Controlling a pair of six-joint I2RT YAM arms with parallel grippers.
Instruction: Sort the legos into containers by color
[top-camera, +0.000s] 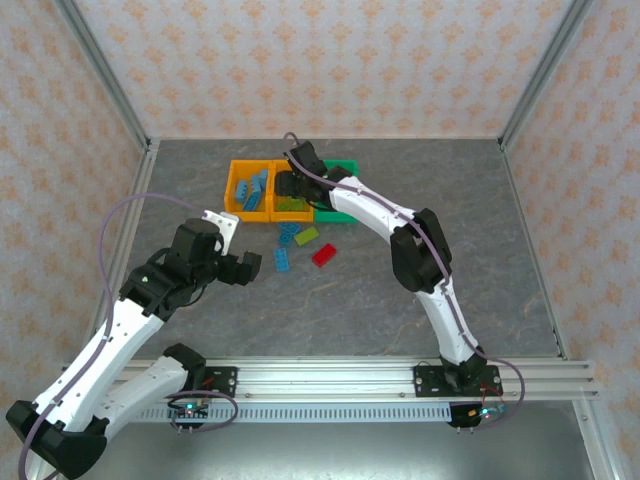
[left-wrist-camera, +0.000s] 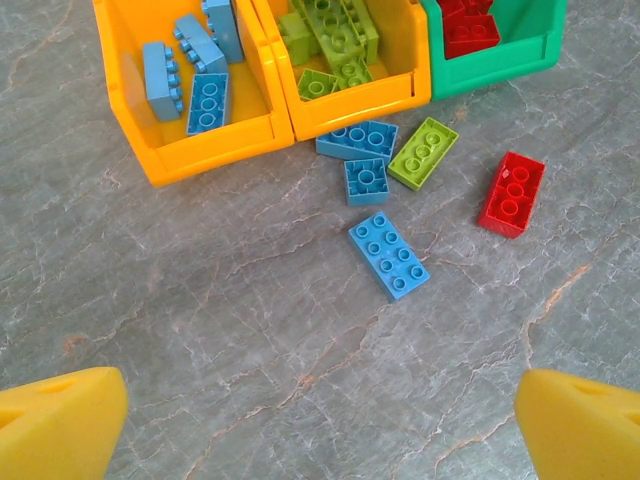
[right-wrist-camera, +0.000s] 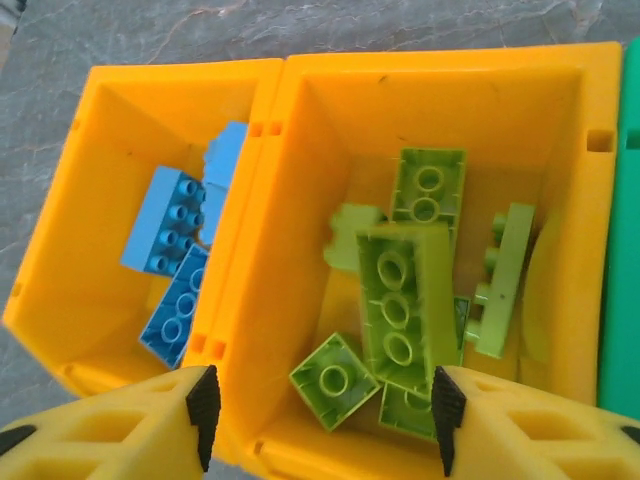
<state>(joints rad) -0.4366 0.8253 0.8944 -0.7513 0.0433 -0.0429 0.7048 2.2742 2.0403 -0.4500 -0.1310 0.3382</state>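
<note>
Three bins stand side by side at the back. The left orange bin (left-wrist-camera: 200, 150) holds blue legos (right-wrist-camera: 165, 220). Lime legos (right-wrist-camera: 405, 300) lie in the middle orange bin (right-wrist-camera: 430, 100), and the green bin (left-wrist-camera: 500, 70) holds red ones (left-wrist-camera: 470, 30). My right gripper (right-wrist-camera: 322, 415) hangs open above the middle bin (top-camera: 295, 215), nothing between its fingers (right-wrist-camera: 203, 410). In front of the bins lie loose bricks: three blue (left-wrist-camera: 390, 255) (left-wrist-camera: 367, 181) (left-wrist-camera: 357, 139), one lime (left-wrist-camera: 423, 152), one red (left-wrist-camera: 512, 193). My left gripper (left-wrist-camera: 320, 430) is open over bare table, short of them.
The grey marbled table (top-camera: 400, 290) has free room right of and in front of the loose bricks. Patterned walls and metal posts (top-camera: 105, 75) close in the back and sides. The right arm (top-camera: 420, 250) stretches diagonally across the middle towards the bins.
</note>
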